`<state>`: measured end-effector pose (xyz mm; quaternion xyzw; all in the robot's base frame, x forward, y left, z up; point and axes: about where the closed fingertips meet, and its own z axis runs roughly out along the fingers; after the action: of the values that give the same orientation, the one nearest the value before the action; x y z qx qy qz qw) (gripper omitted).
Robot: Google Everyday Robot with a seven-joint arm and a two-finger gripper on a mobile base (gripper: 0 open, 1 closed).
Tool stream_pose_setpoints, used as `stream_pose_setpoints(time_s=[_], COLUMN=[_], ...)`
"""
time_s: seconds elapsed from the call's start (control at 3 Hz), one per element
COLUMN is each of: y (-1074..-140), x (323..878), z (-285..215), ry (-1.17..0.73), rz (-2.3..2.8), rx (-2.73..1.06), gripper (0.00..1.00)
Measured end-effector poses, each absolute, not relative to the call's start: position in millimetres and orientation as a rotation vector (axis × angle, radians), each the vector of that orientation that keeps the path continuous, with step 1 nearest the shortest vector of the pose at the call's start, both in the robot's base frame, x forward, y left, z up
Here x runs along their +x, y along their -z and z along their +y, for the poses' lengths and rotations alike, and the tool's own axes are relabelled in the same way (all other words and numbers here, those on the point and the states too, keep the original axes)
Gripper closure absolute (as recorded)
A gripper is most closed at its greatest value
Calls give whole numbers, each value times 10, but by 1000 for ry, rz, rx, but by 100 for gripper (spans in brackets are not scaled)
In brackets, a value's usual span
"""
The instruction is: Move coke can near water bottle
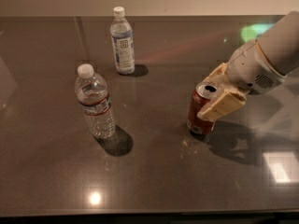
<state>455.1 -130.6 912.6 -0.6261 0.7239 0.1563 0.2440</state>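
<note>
The coke can [195,119], red with a silver top, stands upright on the dark table [154,171] at the right. My gripper [207,96] reaches in from the right and is closing, with one cream finger in front of the can's upper part and the other behind its top, so the can sits between them. The water bottle [96,104], clear and ribbed with a white cap and a dark label band, stands upright at the left, well apart from the can.
A slimmer bottle [122,43] with a tall white-and-blue label stands at the back, behind the water bottle. The table's far edge meets a pale wall. My arm [271,55] comes in from the upper right.
</note>
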Motion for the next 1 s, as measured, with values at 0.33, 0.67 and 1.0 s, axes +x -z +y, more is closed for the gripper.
stream_pose_setpoints(time_s=[0.33, 0.67, 1.0], y=[-9315, -9468, -9484], x=[4532, 4445, 4408], z=[-1141, -822, -528], ry=[-456, -527, -591], rz=[1946, 1893, 1836], rx=[-1718, -1749, -1780], gripper=[95, 100, 100])
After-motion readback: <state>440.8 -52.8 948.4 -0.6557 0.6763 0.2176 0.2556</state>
